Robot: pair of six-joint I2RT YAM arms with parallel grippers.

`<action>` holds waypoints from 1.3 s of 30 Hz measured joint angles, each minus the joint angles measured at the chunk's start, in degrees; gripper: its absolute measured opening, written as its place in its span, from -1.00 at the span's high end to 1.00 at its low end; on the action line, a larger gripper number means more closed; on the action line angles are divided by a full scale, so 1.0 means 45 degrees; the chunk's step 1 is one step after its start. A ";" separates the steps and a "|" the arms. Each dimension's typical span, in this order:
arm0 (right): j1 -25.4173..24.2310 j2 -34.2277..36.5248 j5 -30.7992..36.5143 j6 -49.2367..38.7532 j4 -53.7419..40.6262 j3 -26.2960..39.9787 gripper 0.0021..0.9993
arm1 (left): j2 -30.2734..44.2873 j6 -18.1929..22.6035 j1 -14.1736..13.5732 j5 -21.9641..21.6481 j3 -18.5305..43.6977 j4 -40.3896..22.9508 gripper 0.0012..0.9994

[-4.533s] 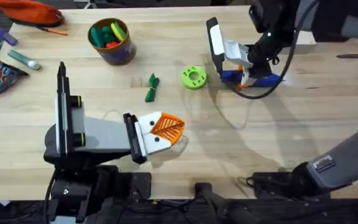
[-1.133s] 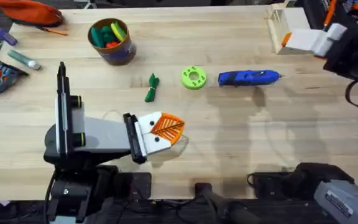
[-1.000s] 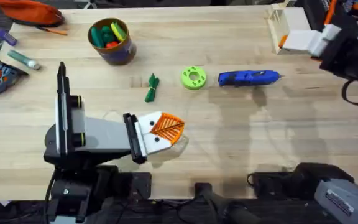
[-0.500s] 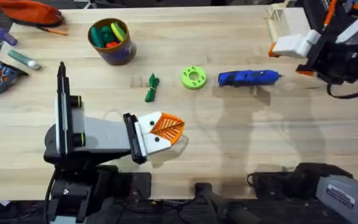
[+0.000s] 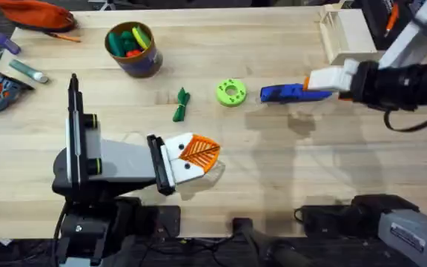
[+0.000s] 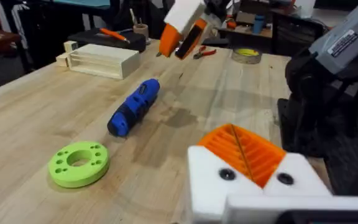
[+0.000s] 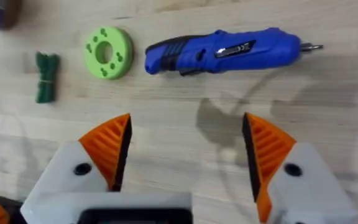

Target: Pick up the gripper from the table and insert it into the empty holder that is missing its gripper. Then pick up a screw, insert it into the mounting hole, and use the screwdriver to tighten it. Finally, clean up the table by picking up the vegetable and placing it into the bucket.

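Table (image 5: 273, 178) mostly bare. My right gripper (image 7: 185, 155) hangs above the screwdriver (image 5: 291, 92), fingers spread wide, empty. Risk: descending off-centre rolls the round body away. Left gripper (image 5: 199, 154), empty. Vegetable (image 5: 181, 104) lies well apart from the bucket (image 5: 133, 48).

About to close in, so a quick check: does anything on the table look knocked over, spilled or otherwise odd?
Nothing stands out. The screwdriver lies flat beside the lime disc, with the right tool open above it. The vegetable lies loose on the table; the bucket stands upright.
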 joint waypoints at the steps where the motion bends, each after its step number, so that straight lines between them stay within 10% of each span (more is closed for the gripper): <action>1: 0.0174 -0.0167 0.0286 -0.0133 -0.0065 0.0000 -0.87 | -0.0002 0.0000 0.0000 0.0000 0.0003 0.0000 0.98; 11: 0.1686 -0.1582 0.2964 -0.0875 0.0341 0.0000 -0.87 | 0.0002 0.0013 0.0000 0.0000 0.0003 0.0000 0.96; 18: 0.1686 -0.1577 0.3361 -0.0914 0.0336 0.0000 -0.87 | -0.0002 0.0020 0.0000 -0.0005 0.0003 0.0000 -0.92; 26: 0.1686 -0.1577 0.3518 -0.0919 0.0336 0.0000 -0.87 | 0.0000 -0.0103 0.0000 -0.0228 -0.0002 0.0135 -0.97; 33: 0.1686 -0.1573 0.3749 -0.0919 0.0336 0.0000 -0.87 | 0.0001 -0.2087 0.0005 -0.2447 0.0264 0.0280 -0.97; 39: 0.1686 -0.1574 0.3802 -0.0919 0.0336 0.0000 -0.87 | 0.0187 -0.1310 0.0005 -0.4780 0.3014 -0.2632 -0.97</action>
